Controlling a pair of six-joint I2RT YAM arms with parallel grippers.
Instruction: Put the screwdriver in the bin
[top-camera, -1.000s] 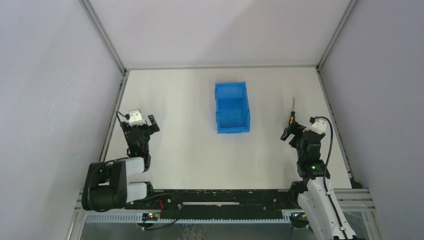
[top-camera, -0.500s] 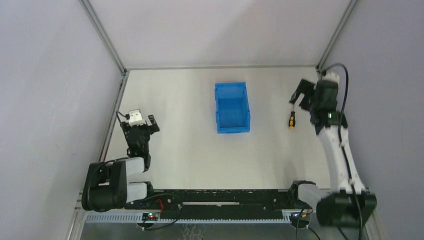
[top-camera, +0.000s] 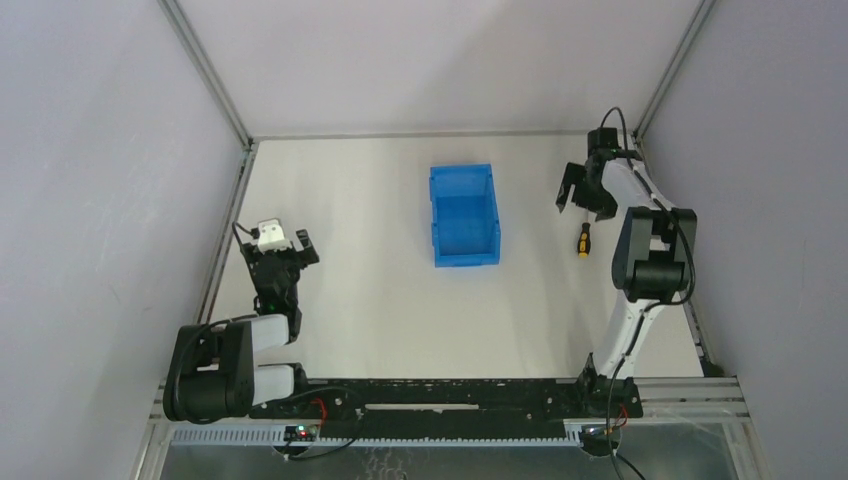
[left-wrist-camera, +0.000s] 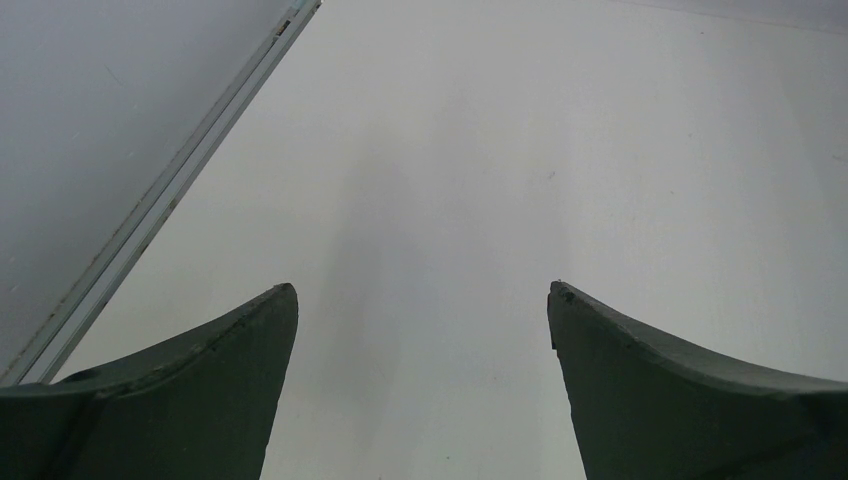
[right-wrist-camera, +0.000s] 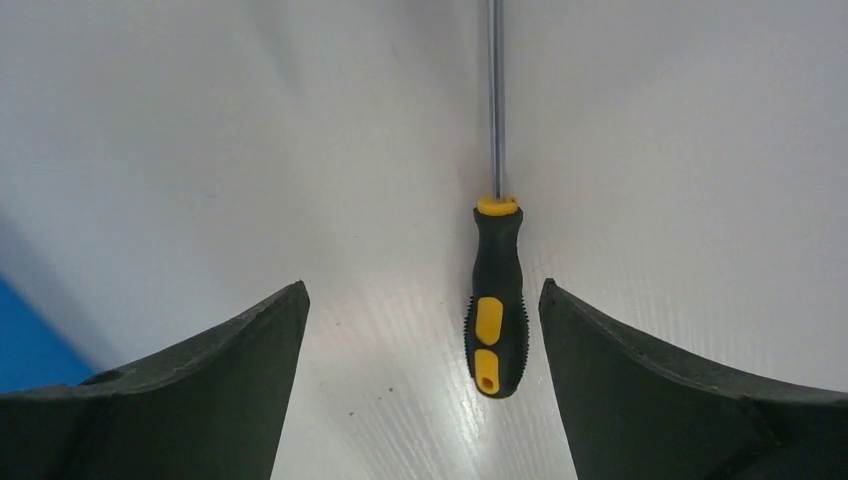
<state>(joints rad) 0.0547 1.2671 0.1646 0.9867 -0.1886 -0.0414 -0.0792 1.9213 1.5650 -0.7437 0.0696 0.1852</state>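
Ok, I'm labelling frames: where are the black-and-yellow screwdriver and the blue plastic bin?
black-handled yellow-marked screwdriver (right-wrist-camera: 497, 300): right wrist view, on its handle.
bright blue rectangular plastic bin (top-camera: 466, 222): top external view, on its bare floor.

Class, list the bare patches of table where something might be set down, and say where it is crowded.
Free: the stretch between the left gripper and the bin; the strip between the bin and the black rail; the strip behind the bin. Crowded: the right edge, where the right gripper hangs over the screwdriver.
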